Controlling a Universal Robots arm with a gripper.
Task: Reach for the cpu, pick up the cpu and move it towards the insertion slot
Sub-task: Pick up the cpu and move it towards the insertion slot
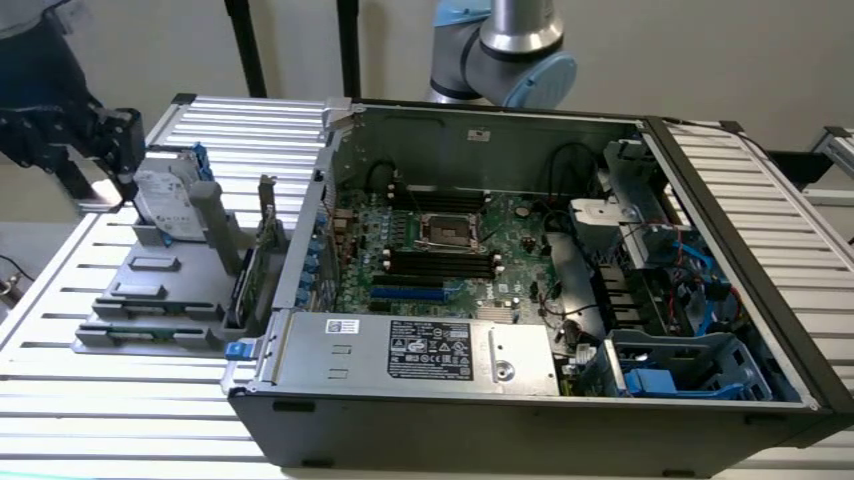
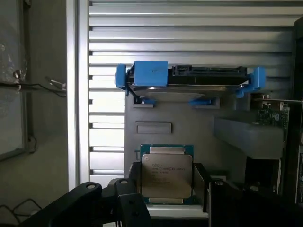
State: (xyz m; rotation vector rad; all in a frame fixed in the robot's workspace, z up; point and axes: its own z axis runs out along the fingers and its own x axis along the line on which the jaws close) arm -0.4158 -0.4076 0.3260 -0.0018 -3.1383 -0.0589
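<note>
Silver-topped, green-rimmed cpu [image 2: 166, 176] is pinched by two opposite edges in the gripper [image 2: 168, 171], over the tray [image 2: 189, 124] at the exterior view's left. Bare tray separates it from the drive [image 2: 189, 87]; the slot [image 1: 451, 230] is well apart.

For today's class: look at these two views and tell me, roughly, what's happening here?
A robot arm's gripper is at the grey fixture on the exterior view's left, beside an open computer case. In the wrist view the cpu sits right at the gripper, near the blue-railed hard drive. The cpu is gripped and lifted. The insertion slot inside the case looks empty, so the cpu has not reached it.
</note>
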